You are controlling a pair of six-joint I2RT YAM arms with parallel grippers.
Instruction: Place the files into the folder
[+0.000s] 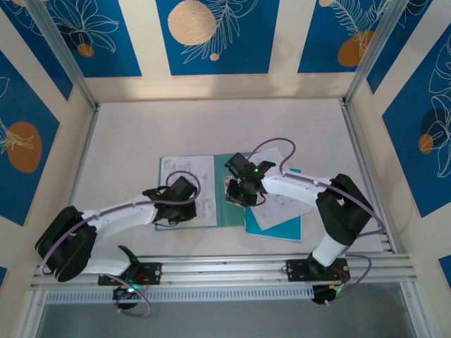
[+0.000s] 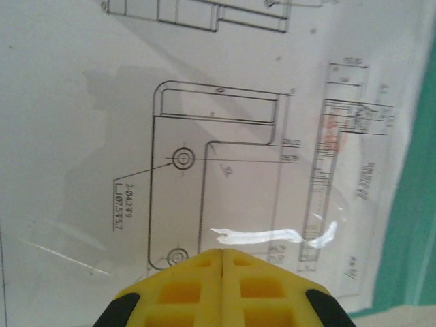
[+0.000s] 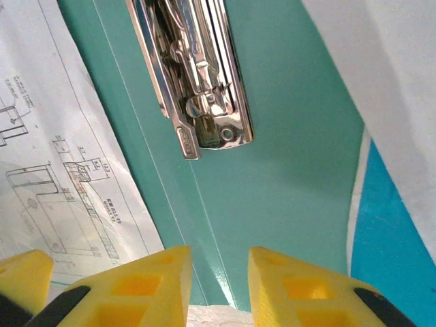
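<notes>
The left gripper, fingers pressed together on nothing, sits low over a printed sheet that lies on the left leaf of the folder. The right gripper, fingers a little apart and empty, hangs above the folder's spine, near the silver clip. The folder lies open mid-table, with a second sheet across its right side.
</notes>
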